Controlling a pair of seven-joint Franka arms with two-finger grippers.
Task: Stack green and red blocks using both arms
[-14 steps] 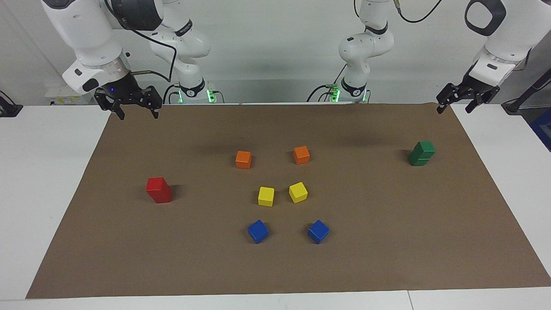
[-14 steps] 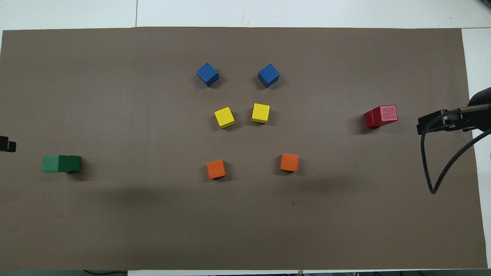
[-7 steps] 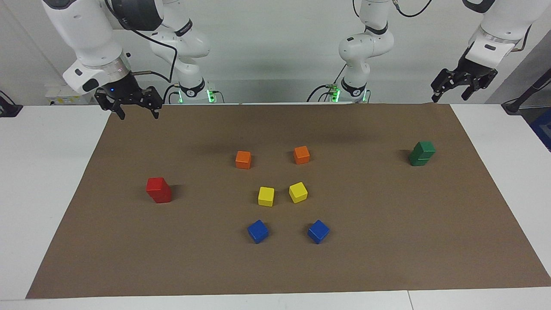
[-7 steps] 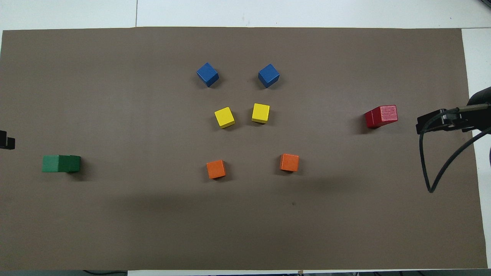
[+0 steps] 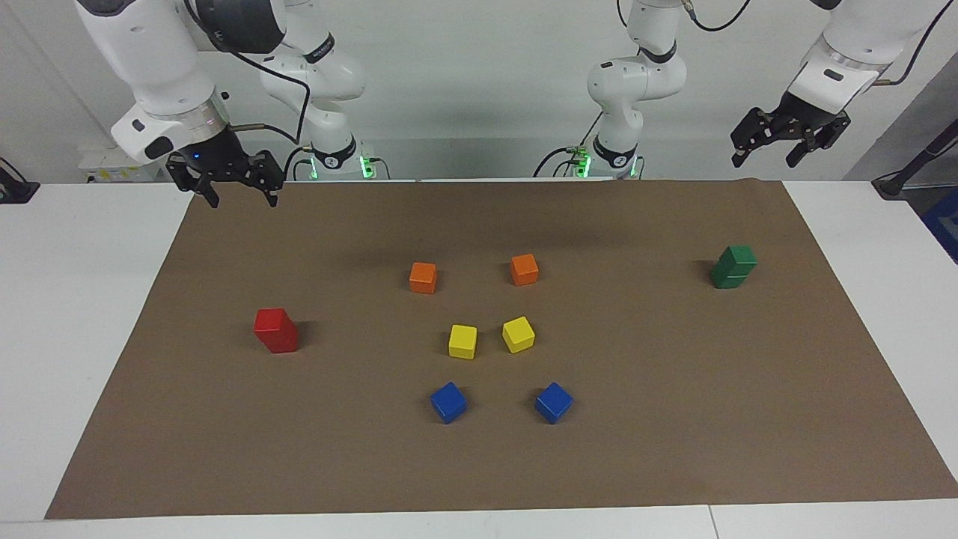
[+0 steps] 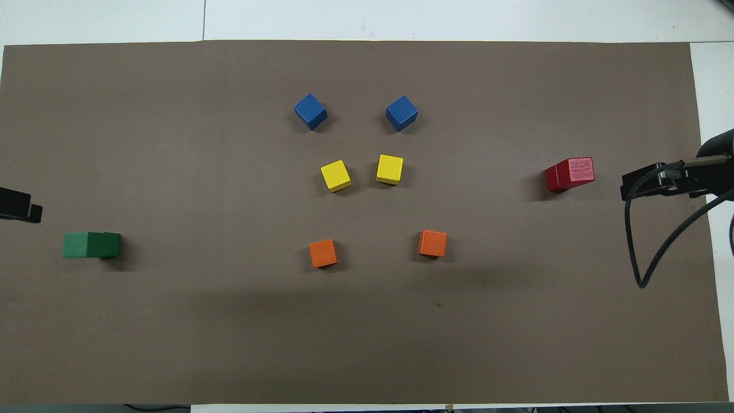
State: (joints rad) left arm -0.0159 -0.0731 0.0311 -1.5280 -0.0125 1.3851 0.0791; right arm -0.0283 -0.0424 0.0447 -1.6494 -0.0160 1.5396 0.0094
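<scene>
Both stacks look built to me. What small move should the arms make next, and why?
Probably just park both arms and stop. The green stack stands two high toward the left arm's end of the mat, the red stack two high toward the right arm's end. The left gripper and right gripper hang open and empty, clear of both, high up by the two ends of the mat.

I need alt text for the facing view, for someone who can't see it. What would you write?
Two white robot arms hang raised and open-handed, left gripper and right gripper, above a brown mat where a green stack and a red stack stand at either end, loose orange, yellow and blue cubes between them.
</scene>
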